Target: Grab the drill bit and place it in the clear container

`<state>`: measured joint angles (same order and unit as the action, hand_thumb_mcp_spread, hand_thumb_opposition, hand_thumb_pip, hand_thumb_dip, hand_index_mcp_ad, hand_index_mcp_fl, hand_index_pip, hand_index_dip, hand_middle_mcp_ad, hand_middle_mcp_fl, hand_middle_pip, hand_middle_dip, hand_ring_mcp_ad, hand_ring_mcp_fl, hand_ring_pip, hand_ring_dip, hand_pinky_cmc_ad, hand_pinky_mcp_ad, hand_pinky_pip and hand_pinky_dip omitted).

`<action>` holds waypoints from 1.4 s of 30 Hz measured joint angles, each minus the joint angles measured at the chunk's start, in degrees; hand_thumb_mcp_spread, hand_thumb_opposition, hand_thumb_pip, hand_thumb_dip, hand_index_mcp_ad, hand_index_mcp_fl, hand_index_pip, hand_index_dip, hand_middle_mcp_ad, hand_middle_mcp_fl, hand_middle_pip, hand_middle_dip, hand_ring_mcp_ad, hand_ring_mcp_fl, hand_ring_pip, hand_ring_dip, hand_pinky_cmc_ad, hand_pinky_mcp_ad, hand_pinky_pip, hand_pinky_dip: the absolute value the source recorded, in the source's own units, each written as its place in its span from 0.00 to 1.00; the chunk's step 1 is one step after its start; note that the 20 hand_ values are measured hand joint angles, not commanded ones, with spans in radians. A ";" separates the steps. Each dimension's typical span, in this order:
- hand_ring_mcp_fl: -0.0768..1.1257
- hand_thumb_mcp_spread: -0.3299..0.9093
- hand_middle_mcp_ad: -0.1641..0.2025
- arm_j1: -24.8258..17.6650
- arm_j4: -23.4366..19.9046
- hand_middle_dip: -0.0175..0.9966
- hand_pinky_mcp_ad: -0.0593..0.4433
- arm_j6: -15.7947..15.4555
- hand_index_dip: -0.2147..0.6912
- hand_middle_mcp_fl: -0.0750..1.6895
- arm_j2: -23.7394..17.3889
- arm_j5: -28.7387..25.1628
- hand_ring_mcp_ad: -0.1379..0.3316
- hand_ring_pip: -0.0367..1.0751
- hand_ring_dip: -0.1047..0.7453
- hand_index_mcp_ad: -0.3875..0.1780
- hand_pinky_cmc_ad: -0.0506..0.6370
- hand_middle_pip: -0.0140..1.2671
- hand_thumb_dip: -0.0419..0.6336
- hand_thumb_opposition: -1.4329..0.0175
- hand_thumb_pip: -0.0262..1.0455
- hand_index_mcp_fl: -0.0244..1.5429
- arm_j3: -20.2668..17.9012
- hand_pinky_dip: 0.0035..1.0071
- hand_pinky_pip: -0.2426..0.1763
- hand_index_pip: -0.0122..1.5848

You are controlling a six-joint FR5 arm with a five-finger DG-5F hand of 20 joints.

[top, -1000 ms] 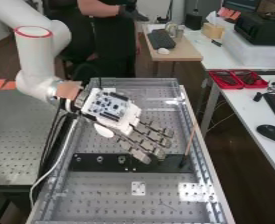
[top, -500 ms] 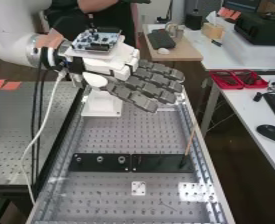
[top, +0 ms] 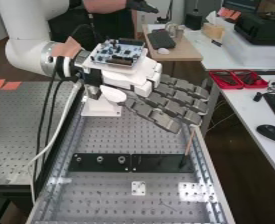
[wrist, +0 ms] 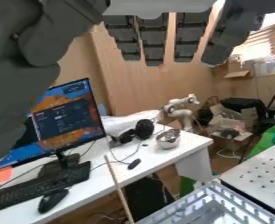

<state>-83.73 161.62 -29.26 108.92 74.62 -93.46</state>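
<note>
We see the black strip [top: 159, 163] lying across the metal desk [top: 109, 134], and a thin rod [top: 189, 142] standing at its end farther from the three round fittings [top: 100, 159]; we take that rod for the drill bit but cannot be sure. Our hand [top: 130, 79] is above and beyond the strip, its fingers stretched straight, a little apart and empty. Nothing is done yet, as we judge it: gripping, lifting and placing in the clear container are all left.
</note>
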 joint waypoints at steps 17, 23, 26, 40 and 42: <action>0.08 0.47 0.79 0.24 -1.82 0.06 0.51 5.26 0.39 0.05 1.20 0.59 0.65 0.12 0.09 0.81 0.45 0.13 0.07 0.50 0.32 0.04 -5.63 0.29 0.32 0.06; 0.08 0.47 0.79 -0.31 -4.82 0.06 0.51 7.55 0.39 0.05 1.85 -0.29 0.65 0.12 0.09 0.81 0.45 0.13 0.07 0.50 0.34 0.04 -7.78 0.29 0.32 0.06; 0.08 0.48 0.79 -0.37 -5.13 0.06 0.51 8.01 0.39 0.05 2.65 -0.22 0.65 0.12 0.09 0.78 0.45 0.13 0.09 0.50 0.36 0.04 -7.78 0.29 0.32 0.06; 0.07 0.51 0.79 0.35 -5.42 0.09 0.51 9.16 0.41 0.05 8.19 0.78 0.64 0.12 0.09 0.73 0.45 0.13 0.28 0.47 0.55 0.06 -5.82 0.29 0.32 0.24; 0.06 0.52 0.79 0.44 -6.11 0.09 0.51 9.15 0.42 0.05 8.56 0.57 0.65 0.12 0.09 0.71 0.45 0.13 0.31 0.46 0.55 0.06 -5.81 0.29 0.32 0.29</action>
<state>-83.30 155.51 -20.11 117.48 75.19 -99.27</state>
